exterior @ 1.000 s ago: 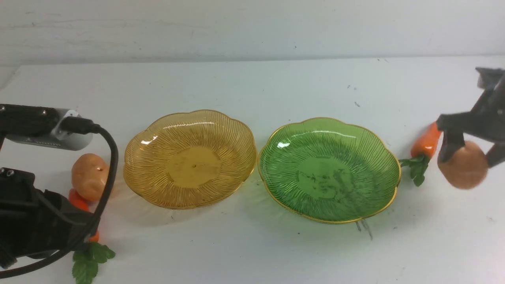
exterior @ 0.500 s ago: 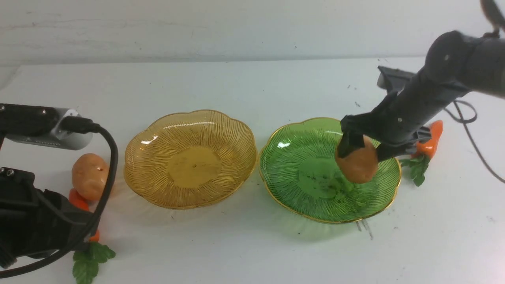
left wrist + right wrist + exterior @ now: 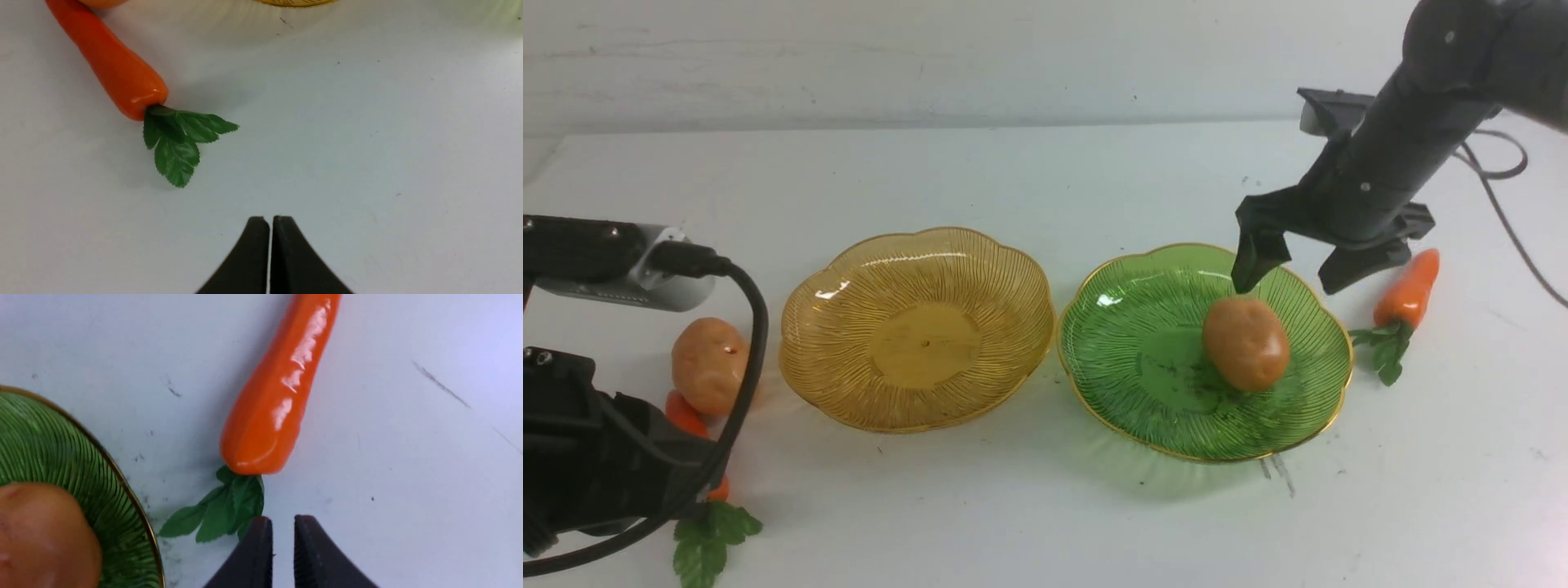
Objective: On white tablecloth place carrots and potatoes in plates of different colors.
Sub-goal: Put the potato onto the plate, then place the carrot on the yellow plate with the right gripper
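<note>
Front view: the potato point(image 3: 1245, 343) lay in the green plate point(image 3: 1143, 408). My right jaws hung empty over its far rim, gap unclear between views; left jaws were pressed together. The carrot point(image 3: 1406, 287) beside that plate wanted a mid-body grip, I judged.

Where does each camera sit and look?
Front: between left arm and right arm, facing forward at amber plate and green plate; both show.
Left wrist: on that arm, looking down at left carrot; left gripper shows.
Right wrist: on that arm, looking down at right carrot; right gripper shows.
Front and right wrist share the right carrot, green plate, potato.
</note>
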Motion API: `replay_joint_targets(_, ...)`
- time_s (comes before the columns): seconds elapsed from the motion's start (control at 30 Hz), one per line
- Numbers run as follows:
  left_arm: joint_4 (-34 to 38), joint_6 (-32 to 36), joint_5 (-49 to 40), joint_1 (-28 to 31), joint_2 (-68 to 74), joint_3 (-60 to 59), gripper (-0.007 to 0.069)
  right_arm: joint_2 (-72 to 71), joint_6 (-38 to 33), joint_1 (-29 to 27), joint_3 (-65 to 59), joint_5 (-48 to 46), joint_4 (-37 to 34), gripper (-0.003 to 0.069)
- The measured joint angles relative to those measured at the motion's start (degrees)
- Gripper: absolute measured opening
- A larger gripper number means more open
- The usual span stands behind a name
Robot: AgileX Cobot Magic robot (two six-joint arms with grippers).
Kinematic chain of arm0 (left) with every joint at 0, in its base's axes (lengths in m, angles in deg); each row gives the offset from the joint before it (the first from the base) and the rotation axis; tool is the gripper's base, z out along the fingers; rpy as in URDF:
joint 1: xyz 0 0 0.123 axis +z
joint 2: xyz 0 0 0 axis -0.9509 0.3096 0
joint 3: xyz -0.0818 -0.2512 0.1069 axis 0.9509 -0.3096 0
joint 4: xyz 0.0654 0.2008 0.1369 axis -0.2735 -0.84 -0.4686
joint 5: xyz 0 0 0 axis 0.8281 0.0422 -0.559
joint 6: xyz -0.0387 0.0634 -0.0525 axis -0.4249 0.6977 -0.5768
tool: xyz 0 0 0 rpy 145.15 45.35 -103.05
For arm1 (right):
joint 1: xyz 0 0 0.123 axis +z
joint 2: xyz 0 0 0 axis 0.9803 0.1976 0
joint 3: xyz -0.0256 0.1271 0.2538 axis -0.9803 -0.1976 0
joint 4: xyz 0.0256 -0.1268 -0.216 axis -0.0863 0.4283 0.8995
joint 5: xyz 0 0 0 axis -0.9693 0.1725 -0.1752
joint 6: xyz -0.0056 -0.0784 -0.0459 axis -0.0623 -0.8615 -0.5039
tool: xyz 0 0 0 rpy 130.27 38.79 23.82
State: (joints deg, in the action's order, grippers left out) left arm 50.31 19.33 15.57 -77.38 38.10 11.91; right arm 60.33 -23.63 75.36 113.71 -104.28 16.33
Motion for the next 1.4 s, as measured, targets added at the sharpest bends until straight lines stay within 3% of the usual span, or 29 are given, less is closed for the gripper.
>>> replay_joint_targets(0.07, 0.00, -0.02, 0.00, 0.00, 0.00, 0.00, -0.0003, 2.14, -0.23, 0.00, 0.00, 3.24, -0.84, 0.0124)
replay_joint_targets(0.13, 0.00, -0.02, 0.00, 0.00, 0.00, 0.00, -0.0003, 4.62, -0.38, 0.00, 0.00, 7.17, -1.39, 0.0220)
replay_joint_targets(0.33, 0.00, -0.02, -0.72, 0.00, 0.00, 0.00, -0.0003, 10.86, 2.48, 0.00, 0.00, 14.44, -2.03, 0.0562)
replay_joint_targets(0.43, 0.00, -0.02, -0.90, 0.00, 0.00, 0.00, -0.0003, 13.92, 2.85, 0.00, 0.00, 15.56, -4.12, 0.0639)
replay_joint_targets(0.53, -0.13, -0.02, -1.03, 0.00, 0.00, 0.00, -0.0003, 14.06, 2.86, 0.00, 0.05, 16.08, -3.44, 0.0570)
replay_joint_targets(0.63, -0.20, -0.02, -1.03, 0.00, 0.00, 0.00, -0.0003, 13.98, 2.86, 0.00, 0.05, 15.41, -0.91, 0.0330)
replay_joint_targets(0.67, -0.20, -0.02, -1.03, 0.00, 0.00, 0.00, -0.0003, 13.66, 2.86, 0.00, 0.12, 15.01, -0.12, 0.0314)
replay_joint_targets(0.9, -0.24, -0.02, -0.87, 0.00, 0.00, 0.00, -0.0003, 9.03, 0.78, 0.05, 3.75, 10.22, 0.53, 0.0335)
replay_joint_targets(1.1, -0.30, -0.02, 0.52, 0.00, 0.00, 0.00, -0.0003, 2.68, -4.29, 1.81, 8.55, 5.44, -8.71, 0.0335)
replay_joint_targets(1.27, -0.30, -0.02, 1.38, 0.00, 0.00, 0.00, -0.0003, 0.56, -12.19, 11.58, 9.99, 2.98, -25.15, 0.0335)
replay_joint_targets(1.4, -0.30, -0.02, 2.03, 0.00, 0.00, 0.00, -0.0003, 3.04, -14.96, 20.09, 9.99, 4.80, -27.85, 0.0335)
